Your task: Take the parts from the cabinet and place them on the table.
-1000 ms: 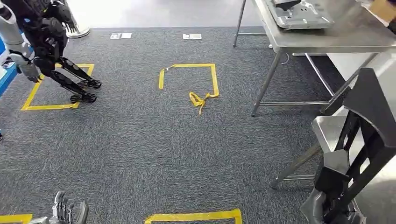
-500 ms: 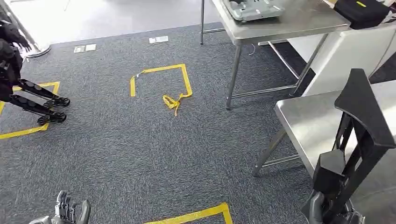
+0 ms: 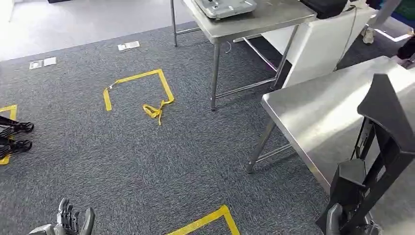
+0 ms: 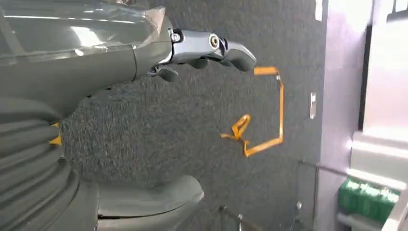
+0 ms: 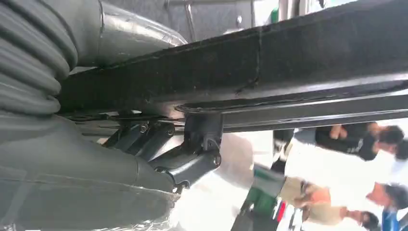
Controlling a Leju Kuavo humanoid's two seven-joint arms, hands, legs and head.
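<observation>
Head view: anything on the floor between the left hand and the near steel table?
Bare grey carpet lies between the left hand and the near steel table, with one yellow tape corner at the bottom edge, as the head view shows.

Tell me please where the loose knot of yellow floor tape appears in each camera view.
Head view: knot of yellow tape lies on the carpet, upper left of centre.
Left wrist view: same knot, right of centre, beyond the left hand.
Right wrist view: not in it.
Shared landmark: the yellow tape square.
</observation>
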